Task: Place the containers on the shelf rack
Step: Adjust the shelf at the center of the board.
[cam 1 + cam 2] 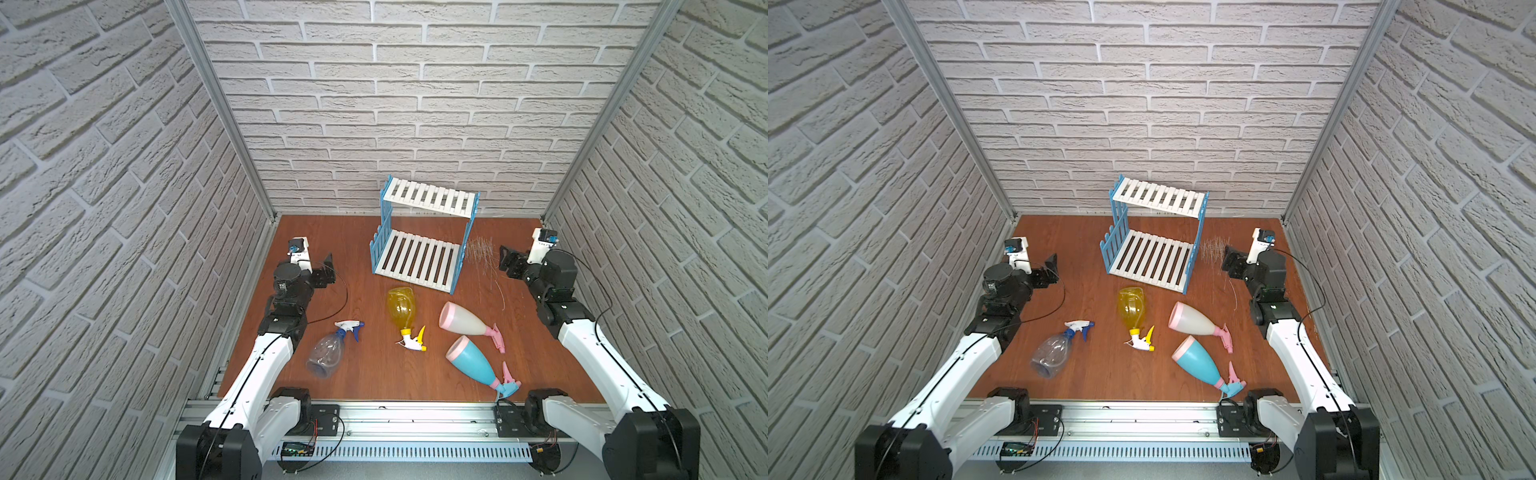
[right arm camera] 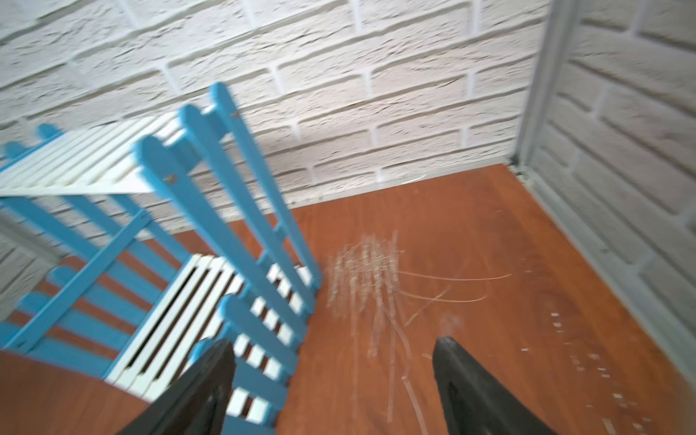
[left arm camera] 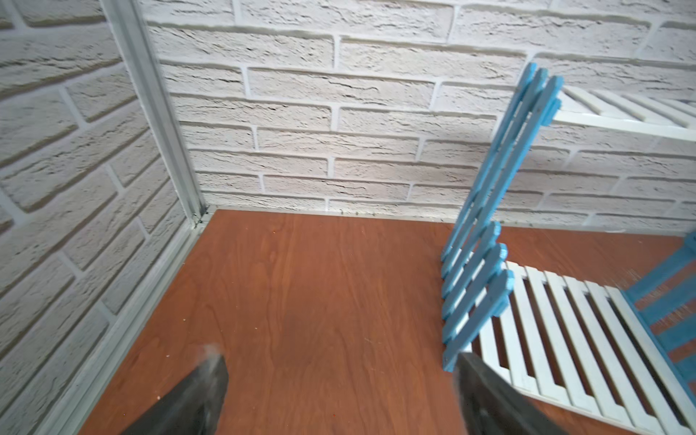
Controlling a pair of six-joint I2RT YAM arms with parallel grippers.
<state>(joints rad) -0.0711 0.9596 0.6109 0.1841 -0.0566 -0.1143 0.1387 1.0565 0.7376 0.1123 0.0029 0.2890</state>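
Observation:
The shelf rack [image 1: 430, 198] [image 1: 1158, 197], with white slats and blue sides, stands at the back middle with both tiers bare. All containers lie on their sides in front of it in both top views: clear [image 1: 326, 353] [image 1: 1052, 353], yellow [image 1: 401, 307] [image 1: 1131, 307], cream-white [image 1: 461, 320] [image 1: 1192, 322] and light blue [image 1: 471, 361] [image 1: 1196, 361]. My left gripper [image 1: 328, 266] [image 3: 339, 357] is open over bare table, left of the rack [image 3: 478, 286]. My right gripper [image 1: 509, 262] [image 2: 334, 342] is open beside the rack's right side frame [image 2: 211, 188], holding nothing.
Pale scratch marks [image 1: 482, 253] [image 2: 369, 278] cover the wooden table just right of the rack. Brick-patterned walls close in the left, back and right. An aluminium rail [image 1: 395, 415] with both arm bases runs along the front edge.

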